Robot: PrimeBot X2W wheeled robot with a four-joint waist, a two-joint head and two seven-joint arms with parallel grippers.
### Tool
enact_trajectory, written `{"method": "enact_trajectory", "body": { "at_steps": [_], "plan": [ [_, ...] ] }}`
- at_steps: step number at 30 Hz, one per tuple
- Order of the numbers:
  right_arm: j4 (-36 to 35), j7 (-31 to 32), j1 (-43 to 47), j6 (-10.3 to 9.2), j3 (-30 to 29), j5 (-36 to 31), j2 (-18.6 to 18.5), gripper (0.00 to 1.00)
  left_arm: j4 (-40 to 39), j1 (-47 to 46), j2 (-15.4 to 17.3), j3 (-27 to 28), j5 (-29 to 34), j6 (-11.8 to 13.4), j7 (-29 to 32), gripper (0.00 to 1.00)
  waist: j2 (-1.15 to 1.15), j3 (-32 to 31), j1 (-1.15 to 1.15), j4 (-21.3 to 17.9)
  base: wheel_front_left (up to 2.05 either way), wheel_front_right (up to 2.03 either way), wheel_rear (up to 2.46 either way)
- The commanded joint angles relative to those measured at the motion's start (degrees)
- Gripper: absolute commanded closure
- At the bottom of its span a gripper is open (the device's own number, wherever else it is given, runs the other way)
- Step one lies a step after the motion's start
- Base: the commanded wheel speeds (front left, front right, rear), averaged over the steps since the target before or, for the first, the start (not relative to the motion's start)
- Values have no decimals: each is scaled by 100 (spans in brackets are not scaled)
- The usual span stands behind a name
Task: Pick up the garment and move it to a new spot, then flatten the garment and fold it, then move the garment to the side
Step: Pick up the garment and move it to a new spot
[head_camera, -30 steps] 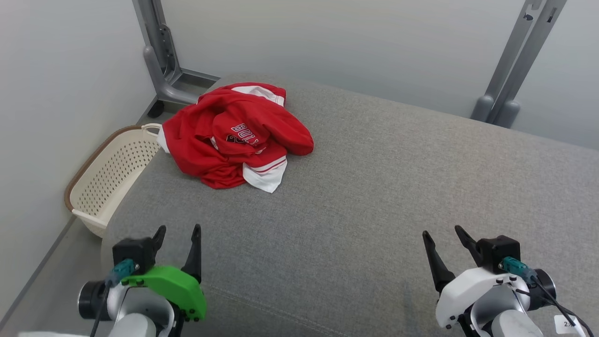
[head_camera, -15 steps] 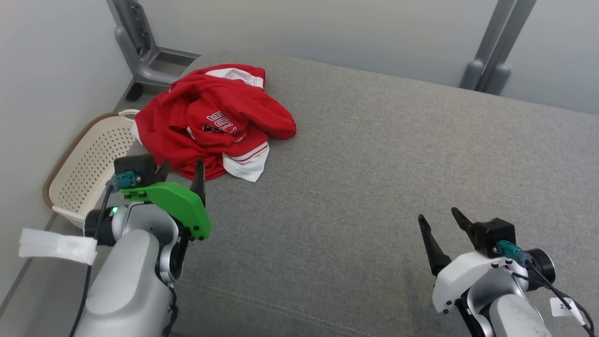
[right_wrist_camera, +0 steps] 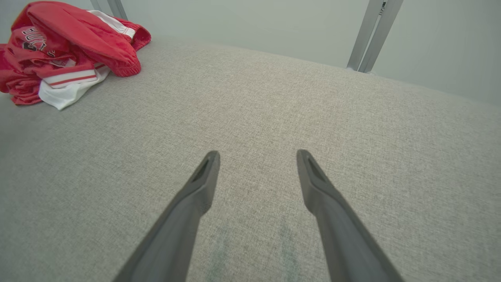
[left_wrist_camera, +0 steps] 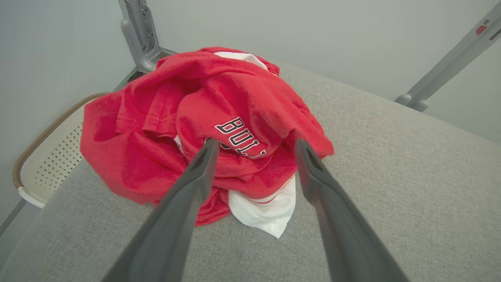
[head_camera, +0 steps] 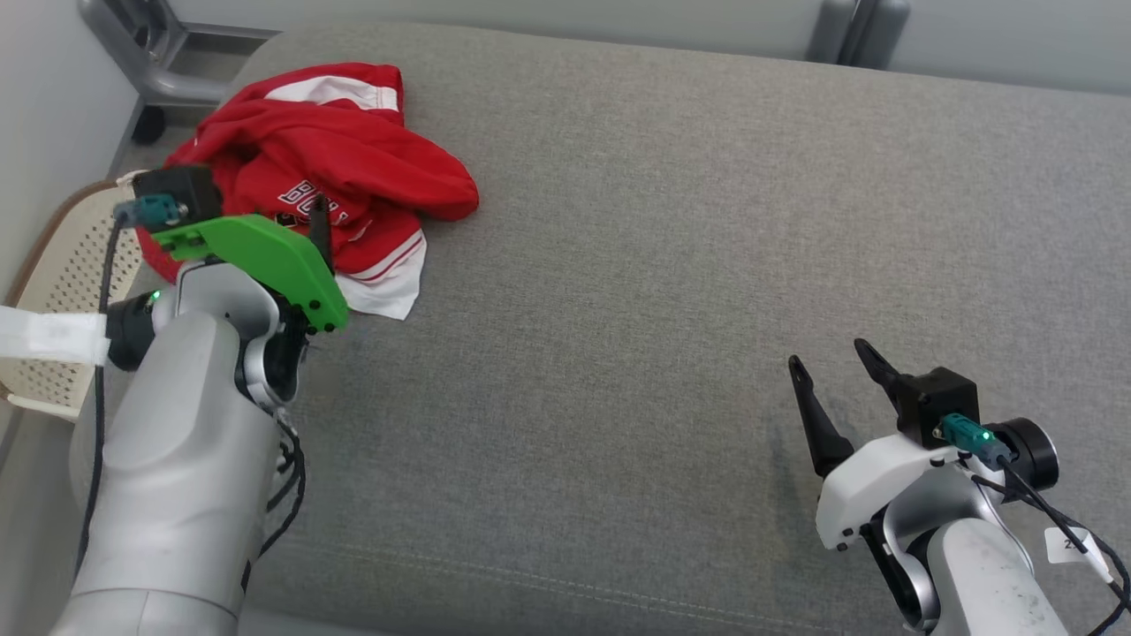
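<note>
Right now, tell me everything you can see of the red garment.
The garment is red, soft-looking fabric with white, red-striped trim and partial lettering reading BUL. It lies crumpled in a heap at the far left corner of the grey cushion. The open left gripper points at it; contact cannot be told.

Garment [head_camera: 353, 168] lettering partly hidden in folds, basket [head_camera: 69, 265] apparently edge-cropped
</note>
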Motion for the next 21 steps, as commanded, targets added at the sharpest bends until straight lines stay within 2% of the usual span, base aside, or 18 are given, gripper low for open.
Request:
{"method": "enact_trajectory", "body": {
  "at_steps": [1, 9, 17, 21],
  "plan": [
    [-77, 36, -76, -1, -4, -45, -22, 0, 94, -270, 55, 60, -55, -1, 92, 0, 0, 335, 0, -270, 0, 0, 0],
    [-291, 124, -102, -1, 26, -150, -21, 0, 460, -1071, 282, 12, -17, 189, 747, 0, 0, 760, 0, -468, 0, 0, 0],
    [-397, 162, -118, -1, 91, -159, -21, 0, 676, -1462, 462, -135, 113, 349, 1323, 0, 0, 1019, 0, -616, 0, 0, 0],
    [-401, 157, -117, -2, 126, -126, -21, 0, 651, -1534, 488, -198, 164, 427, 1382, 0, 0, 1088, 0, -670, 0, 0, 0]
  ]
}}
